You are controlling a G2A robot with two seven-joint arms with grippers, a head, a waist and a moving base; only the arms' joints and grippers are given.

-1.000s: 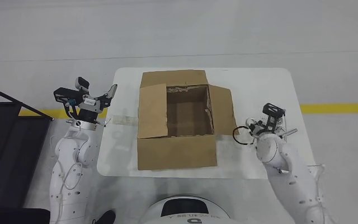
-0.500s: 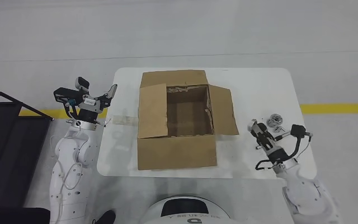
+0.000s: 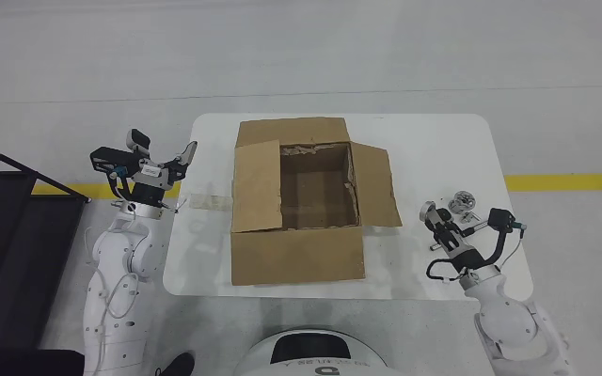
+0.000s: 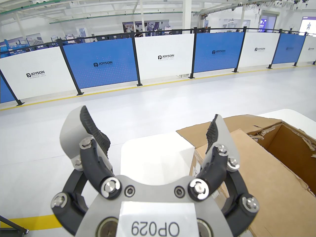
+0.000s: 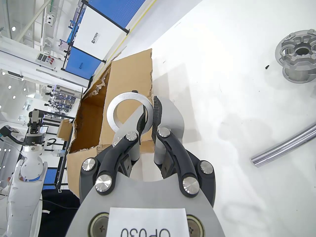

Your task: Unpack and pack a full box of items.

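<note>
Right wrist view: we record the right claw (image 5: 149,112) clamped on a metal ring (image 5: 111,117), above the counter (image 3: 433,150), right of the open box (image 3: 296,256). The left claw (image 4: 149,119) stands apart, empty, beside the counter's left edge.

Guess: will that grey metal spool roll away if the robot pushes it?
Probably not: the spool seems to stand on a flat flange, so it should slide. It looks like cast metal, so likely heavy and stiff. Tipped over, it might roll.
</note>
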